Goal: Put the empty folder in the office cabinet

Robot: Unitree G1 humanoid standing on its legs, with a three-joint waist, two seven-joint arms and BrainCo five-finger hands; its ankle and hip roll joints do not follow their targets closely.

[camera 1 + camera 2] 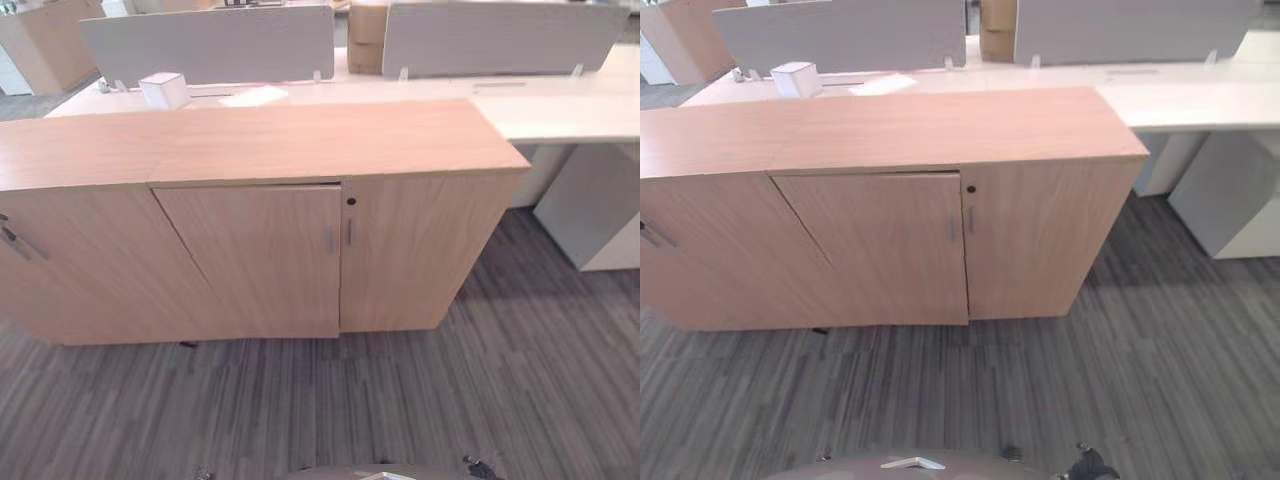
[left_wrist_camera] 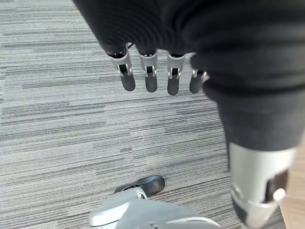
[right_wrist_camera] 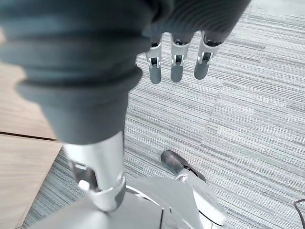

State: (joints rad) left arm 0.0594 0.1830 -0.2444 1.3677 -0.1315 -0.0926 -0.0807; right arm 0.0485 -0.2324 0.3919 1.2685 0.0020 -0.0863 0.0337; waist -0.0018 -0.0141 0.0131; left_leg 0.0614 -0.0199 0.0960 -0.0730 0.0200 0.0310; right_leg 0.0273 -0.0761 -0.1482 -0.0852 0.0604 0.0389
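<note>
Left eye view: cabinet (image 1: 250,250) doors closed, carpet (image 1: 400,400) open.

The left hand (image 2: 157,71) hangs with fingers straight, pointing toward six o'clock. The right hand (image 3: 176,62) hangs likewise, fingers relaxed and holding nothing.

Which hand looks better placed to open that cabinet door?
Probably right. The left hand and right hand both hang open and empty over the carpet, but the cabinet has its middle door handle at the door's right edge, toward the right arm's side.
</note>
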